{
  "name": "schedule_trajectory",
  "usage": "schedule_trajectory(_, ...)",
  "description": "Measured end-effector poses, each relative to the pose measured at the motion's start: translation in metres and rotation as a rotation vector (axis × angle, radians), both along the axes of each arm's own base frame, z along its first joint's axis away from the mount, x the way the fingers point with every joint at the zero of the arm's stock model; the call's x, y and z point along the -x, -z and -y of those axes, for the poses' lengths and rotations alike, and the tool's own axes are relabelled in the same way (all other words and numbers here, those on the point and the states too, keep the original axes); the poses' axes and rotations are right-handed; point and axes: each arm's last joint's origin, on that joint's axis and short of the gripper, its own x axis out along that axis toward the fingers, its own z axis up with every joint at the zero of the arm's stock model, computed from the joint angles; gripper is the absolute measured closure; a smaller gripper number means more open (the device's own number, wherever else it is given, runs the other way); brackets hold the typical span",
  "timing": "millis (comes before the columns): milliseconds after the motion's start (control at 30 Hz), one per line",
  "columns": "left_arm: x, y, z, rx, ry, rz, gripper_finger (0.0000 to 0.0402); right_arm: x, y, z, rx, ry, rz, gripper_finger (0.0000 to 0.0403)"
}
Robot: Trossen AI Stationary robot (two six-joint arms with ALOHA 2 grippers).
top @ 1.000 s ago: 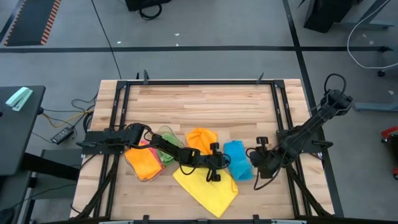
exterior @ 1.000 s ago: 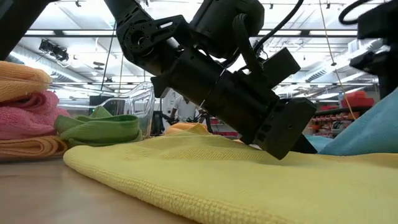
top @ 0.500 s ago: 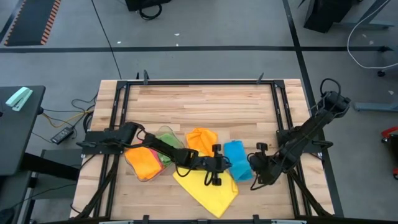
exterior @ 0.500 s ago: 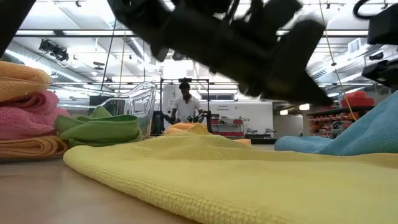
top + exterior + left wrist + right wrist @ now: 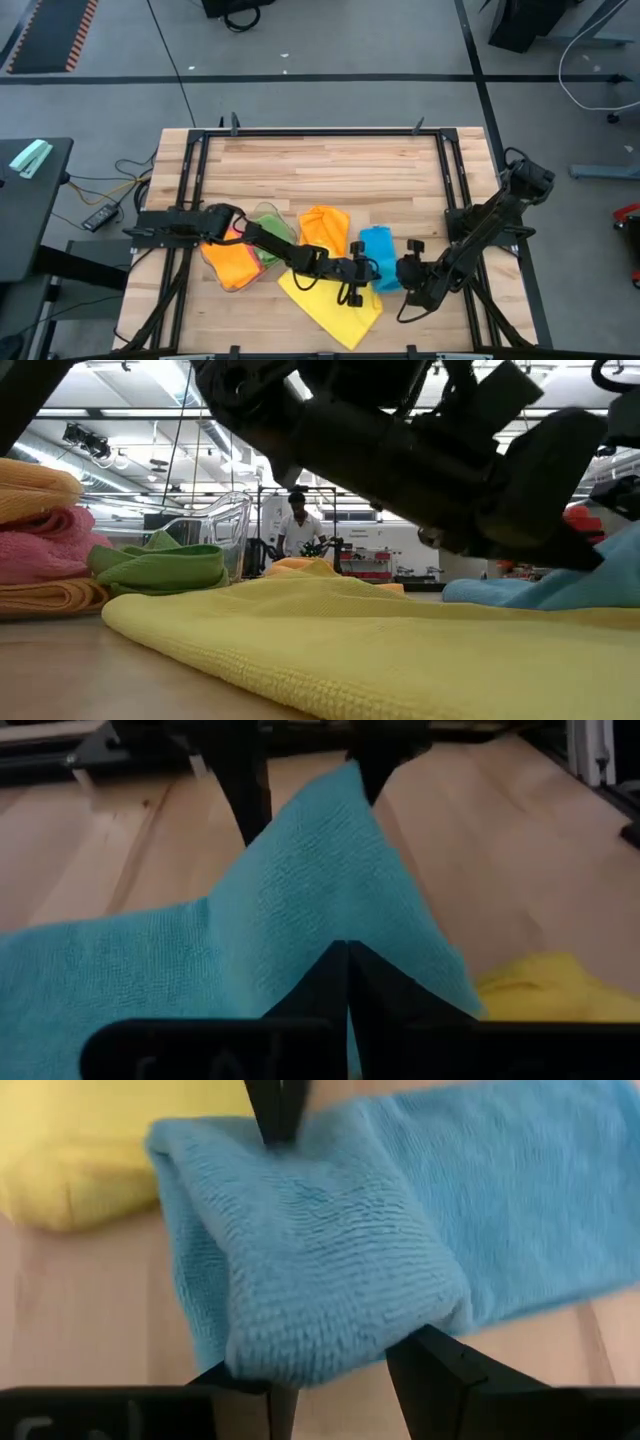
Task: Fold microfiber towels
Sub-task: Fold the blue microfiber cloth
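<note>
**Blue towel pinched from both sides near the bench's front edge**

The blue towel (image 5: 381, 257) is seen bunched on the bench (image 5: 330, 165), between the yellow towel (image 5: 330, 305) and the right arm. The left claw (image 5: 362, 272) is reached across the yellow towel to the blue one's near edge; its fingers (image 5: 347, 982) are closed together, with blue cloth rising just beyond their tips, though whether cloth is actually caught between them cannot be told. The right claw (image 5: 407, 272) is set against the opposite side of the blue towel, and a thick fold of it is gripped between the two fingers (image 5: 440, 1365).

The yellow towel is spread flat toward the front edge, partly covered by the left arm. Just behind it an orange towel (image 5: 325, 225) is lying, a little apart from the blue one. Further left, a clear plastic tray (image 5: 215, 525) is standing with a green towel (image 5: 268, 232), a pink one (image 5: 40, 545) and another orange one (image 5: 232, 262) piled at it.

In the low view, the blue towel shows at the right edge, below the left arm's dark body, and a person (image 5: 297, 530) is seen far back in the room.
</note>
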Motion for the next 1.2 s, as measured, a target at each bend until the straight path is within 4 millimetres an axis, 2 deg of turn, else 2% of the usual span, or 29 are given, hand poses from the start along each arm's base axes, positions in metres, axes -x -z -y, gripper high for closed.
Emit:
schedule_trajectory(400,-0.002,-0.003,-0.001,-0.007,0.027,0.032,0.0384,-0.016,0.002,-0.011,0.064,0.006,0.255,0.0256)
schedule_trajectory(600,-0.004,-0.010,0.003,-0.023,0.056,0.066,0.0391,-0.019,0.002,-0.013,0.071,-0.002,0.286,0.0256)
schedule_trajectory(767,-0.005,-0.012,0.001,-0.019,0.057,0.082,0.0380,-0.020,0.001,-0.016,0.098,-0.020,0.321,0.0256)
schedule_trajectory(1033,-0.006,-0.013,-0.001,-0.028,0.050,0.082,0.0392,-0.025,0.024,-0.018,0.082,0.051,0.351,0.0256)
schedule_trajectory(1200,-0.007,-0.013,-0.003,-0.035,0.047,0.081,0.0385,-0.024,0.024,-0.019,0.074,0.054,0.357,0.0256)
